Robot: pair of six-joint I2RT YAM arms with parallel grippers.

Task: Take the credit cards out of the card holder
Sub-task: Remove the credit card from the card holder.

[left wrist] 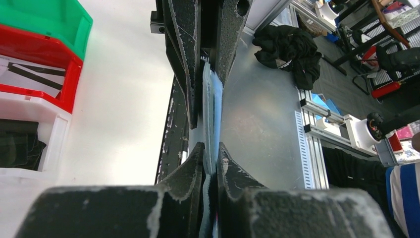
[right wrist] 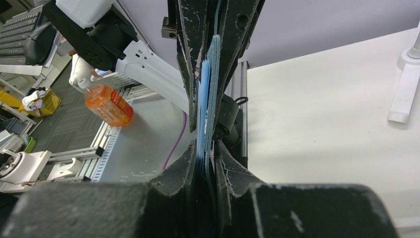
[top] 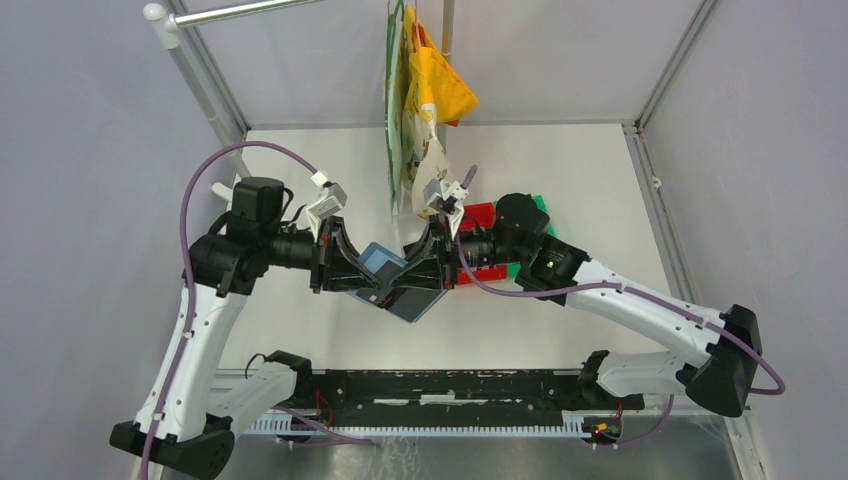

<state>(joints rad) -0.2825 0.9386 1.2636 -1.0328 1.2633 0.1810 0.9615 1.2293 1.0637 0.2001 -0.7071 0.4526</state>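
Flat off-white tabletop (top: 570,160), matte. Standing directly on it, touching in a row: an open green plastic bin (left wrist: 49,20); an open red plastic bin (left wrist: 29,52) holding a white sheet with black stripes (left wrist: 27,77); an open white plastic bin (left wrist: 57,139) with dark contents. A white post (right wrist: 403,89) stands apart from these.

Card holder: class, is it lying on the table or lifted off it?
Lifted off. The left gripper and right gripper pinch the card holder close together, holding it in the air between them.
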